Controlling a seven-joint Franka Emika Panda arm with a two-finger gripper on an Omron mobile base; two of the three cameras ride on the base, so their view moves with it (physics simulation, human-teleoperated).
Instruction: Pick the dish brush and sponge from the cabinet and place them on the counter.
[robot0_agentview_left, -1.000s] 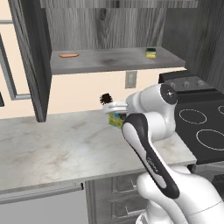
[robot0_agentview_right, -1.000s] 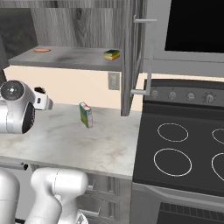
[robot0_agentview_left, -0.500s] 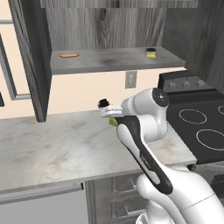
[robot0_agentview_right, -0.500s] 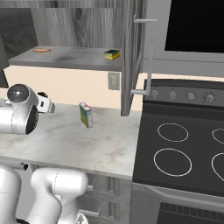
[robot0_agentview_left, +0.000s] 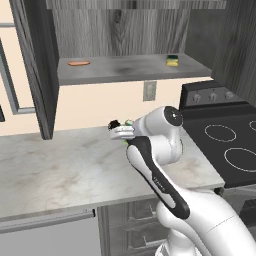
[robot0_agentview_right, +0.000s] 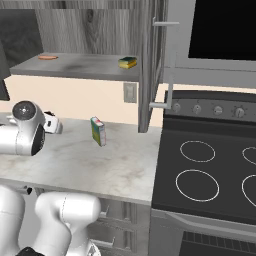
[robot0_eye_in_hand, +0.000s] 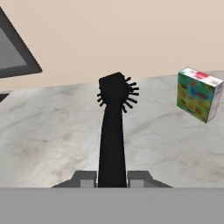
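We hold dish brush (robot0_eye_in_hand: 113, 131) clenched in pincer (robot0_eye_in_hand: 112, 178) by handle, head forward, above desk (robot0_agentview_left: 60, 170) for set-down; sponge (robot0_agentview_right: 127, 62) waits on cabinet (robot0_agentview_left: 130, 67) shelf.

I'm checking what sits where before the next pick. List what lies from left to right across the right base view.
flat orange oval thing → gripper shut on the dish brush → multicoloured green-yellow box → sponge → wall outlet → cabinet door's bar handle → stovetop.

Multicoloured box (robot0_agentview_right: 98, 131) upright; orange oval (robot0_agentview_left: 79, 63); black stovetop (robot0_agentview_right: 210, 170).
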